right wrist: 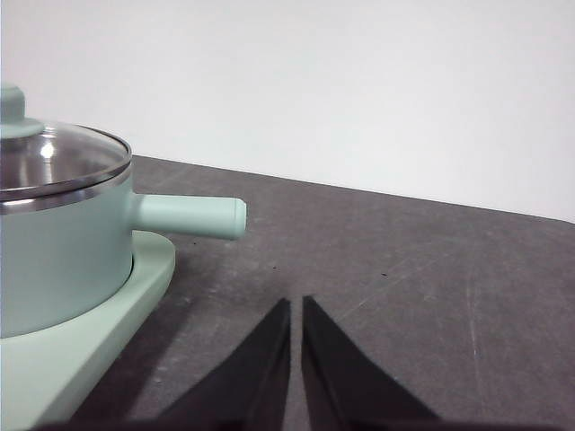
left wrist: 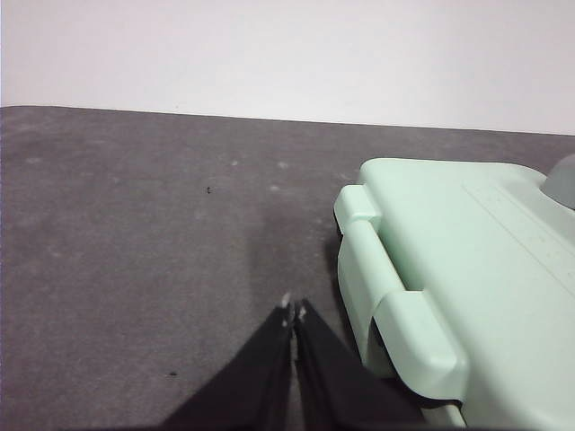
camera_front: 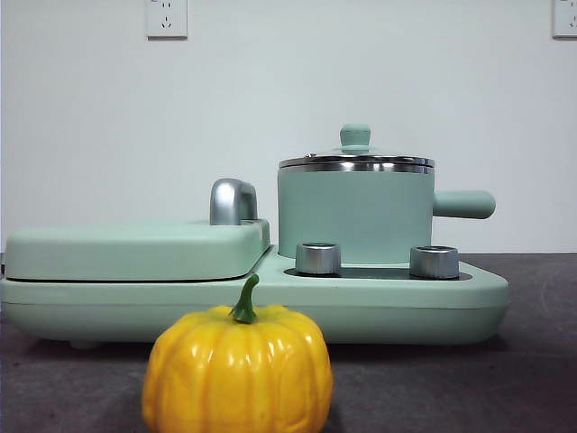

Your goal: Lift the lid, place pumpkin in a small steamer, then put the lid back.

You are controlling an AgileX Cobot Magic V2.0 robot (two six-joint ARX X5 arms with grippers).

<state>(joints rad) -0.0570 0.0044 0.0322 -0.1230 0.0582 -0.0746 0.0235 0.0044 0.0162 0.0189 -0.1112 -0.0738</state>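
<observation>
On the steamer [camera_front: 356,221] toward the tabletop's far edge sits the glass lid [camera_front: 356,162], fragile and slick, so my closed, empty right pincer [right wrist: 296,310] should pinch its knob [camera_front: 355,136].

pumpkin [camera_front: 237,374]: glossy yellow plastic, ribbed | small steamer [camera_front: 353,215]: smooth matt mint body, polished steel rim | lid [right wrist: 49,157]: clear glass, shiny steel edge | table [left wrist: 135,251]: dark, matt, faintly mottled
</observation>
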